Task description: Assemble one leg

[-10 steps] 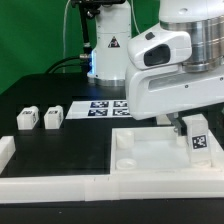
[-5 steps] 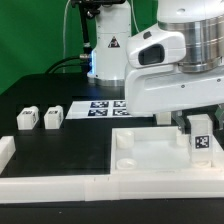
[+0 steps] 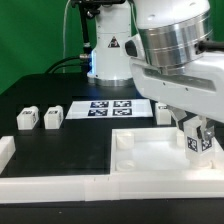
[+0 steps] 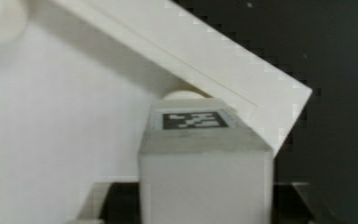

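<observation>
My gripper (image 3: 198,132) is shut on one leg (image 3: 198,145), a small white oblong block with a black-and-white tag facing the camera. It holds the leg upright over the near right corner of the large white tray-like piece (image 3: 150,162). In the wrist view the leg (image 4: 201,165) sits between my dark fingers (image 4: 123,200), and its tagged end is right at a round corner socket (image 4: 188,95) of the tray piece (image 4: 69,110). Whether the leg touches the socket I cannot tell. Two more legs (image 3: 26,119) (image 3: 52,116) stand on the black table at the exterior view's left.
The marker board (image 3: 108,107) lies behind the tray piece. Another white block (image 3: 163,112) stands at its right end. A white L-shaped rail (image 3: 40,185) runs along the table's front and left. The arm's base (image 3: 108,50) stands at the back.
My wrist and arm have turned in the exterior view. The held leg has stayed over the tray piece's right corner, shifting only slightly.
</observation>
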Robot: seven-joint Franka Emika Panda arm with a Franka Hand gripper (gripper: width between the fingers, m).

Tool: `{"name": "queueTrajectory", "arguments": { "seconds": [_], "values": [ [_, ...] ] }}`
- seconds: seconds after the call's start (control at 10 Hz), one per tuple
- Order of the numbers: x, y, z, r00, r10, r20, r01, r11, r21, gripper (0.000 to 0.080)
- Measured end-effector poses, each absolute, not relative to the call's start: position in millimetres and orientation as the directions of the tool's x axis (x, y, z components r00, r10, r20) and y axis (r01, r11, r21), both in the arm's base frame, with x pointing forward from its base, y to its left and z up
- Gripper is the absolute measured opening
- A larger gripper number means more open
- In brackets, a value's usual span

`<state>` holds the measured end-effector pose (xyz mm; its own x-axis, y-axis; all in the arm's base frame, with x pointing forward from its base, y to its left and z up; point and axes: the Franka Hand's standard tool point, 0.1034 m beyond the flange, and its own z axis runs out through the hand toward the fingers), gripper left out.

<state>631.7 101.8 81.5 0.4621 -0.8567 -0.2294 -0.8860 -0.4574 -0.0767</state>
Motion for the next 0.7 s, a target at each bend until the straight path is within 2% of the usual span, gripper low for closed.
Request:
{"name": "queueTrajectory", "arguments": {
  "seconds": [0.4,0.6,0.7],
  "values": [
    [629.1,118.2,82.6,0.013,-0.971,-0.241,-0.999,-0.023,0.04,0.0295],
    [629.3,116.3,82.4,0.11,-0.964,-0.242,-0.993,-0.118,0.016,0.0295],
    [629.2,116.4,82.3,0.154,-0.958,-0.243,-0.987,-0.16,0.006,0.0338]
  ]
}}
